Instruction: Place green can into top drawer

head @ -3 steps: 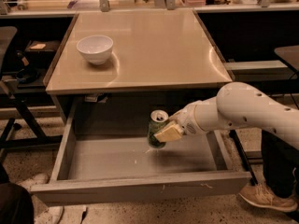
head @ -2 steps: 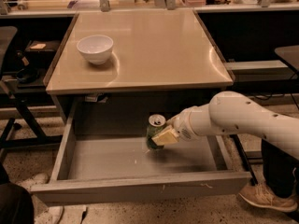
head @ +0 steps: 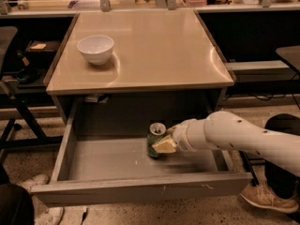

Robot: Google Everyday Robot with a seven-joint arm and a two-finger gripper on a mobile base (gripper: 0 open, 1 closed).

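Observation:
The green can (head: 154,141) stands upright inside the open top drawer (head: 108,161), right of the drawer's middle, its silver top showing. My gripper (head: 161,144) reaches in from the right on a white arm and is shut on the green can, with a pale finger pad (head: 164,146) across its front. The can's base looks at or just above the grey drawer floor; I cannot tell if it touches. The drawer's flat front panel (head: 140,189) is pulled out toward the camera.
A white bowl (head: 95,48) sits on the beige desk top (head: 154,50) at the left. A chair frame (head: 14,102) stands left of the desk. A person's shoe (head: 267,198) is at the lower right, beside the drawer's right corner.
My gripper has carried the green can lower in the drawer. The arm has followed it down.

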